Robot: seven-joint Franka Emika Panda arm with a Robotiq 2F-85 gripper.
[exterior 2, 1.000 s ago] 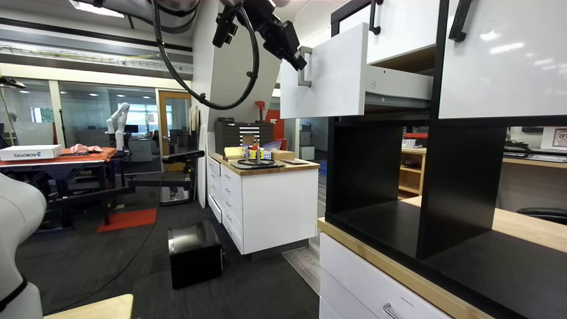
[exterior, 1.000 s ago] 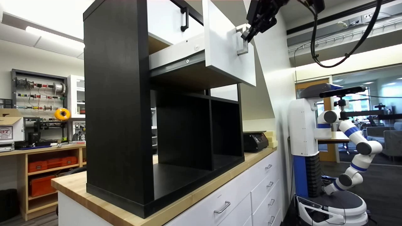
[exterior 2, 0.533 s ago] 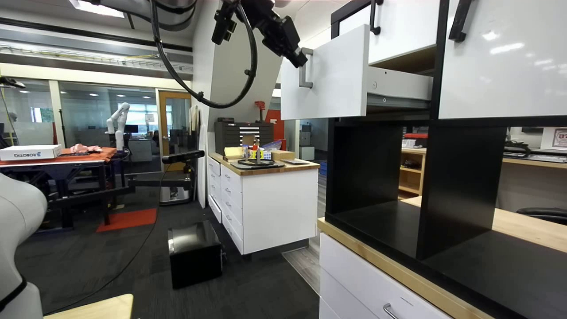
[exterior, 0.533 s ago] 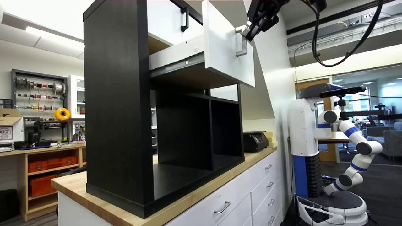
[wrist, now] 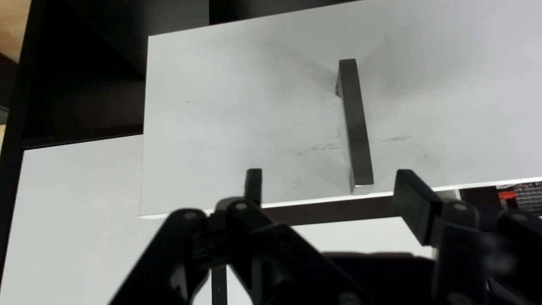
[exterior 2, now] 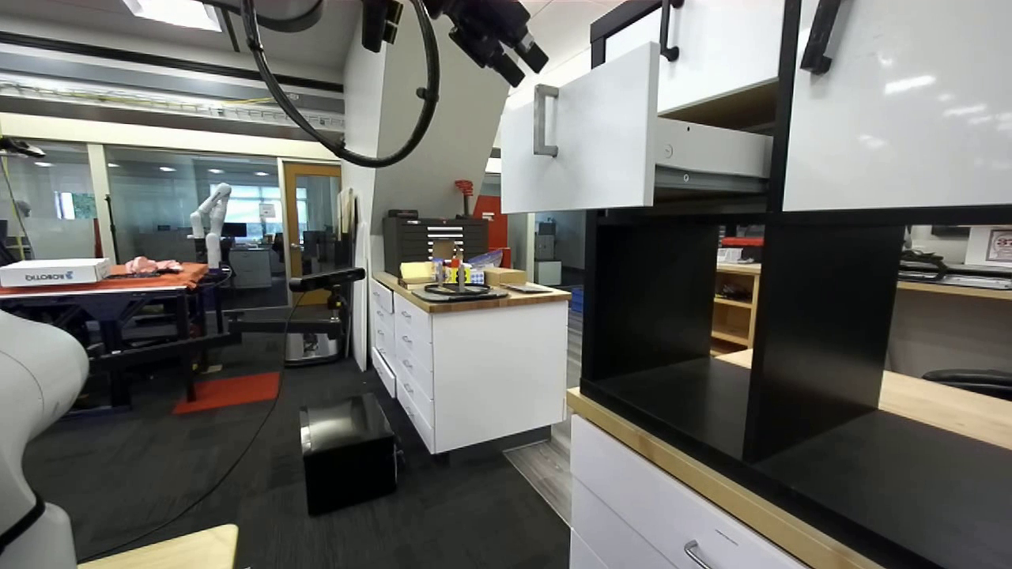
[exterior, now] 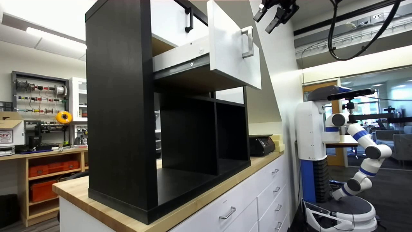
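Observation:
A white drawer [exterior: 230,54] stands pulled out of the upper part of the black cabinet [exterior: 119,106]. It is seen in both exterior views, and its front [wrist: 237,106] fills much of the wrist view. On that front is a grey bar handle [exterior 2: 541,122]. My gripper [exterior: 264,23] hangs above and out from the handle, apart from it, with its fingers spread and nothing held between them. In the wrist view the handle [wrist: 356,127] lies beyond the gap of the gripper [wrist: 332,188], and the drawer's dark inside shows as a thin strip.
White doors with black handles [exterior 2: 822,35] are set in the cabinet's upper part. Below are open black compartments [exterior 2: 672,300]. The cabinet stands on a wooden counter [exterior: 193,206] over white drawers. A black cable loop [exterior 2: 419,118] hangs from the arm. A sloping wall [exterior: 267,71] stands behind.
The gripper has opened, come off the drawer handle and moved up and away from it. The drawer shifted very slightly inward early on, then stayed pulled out.

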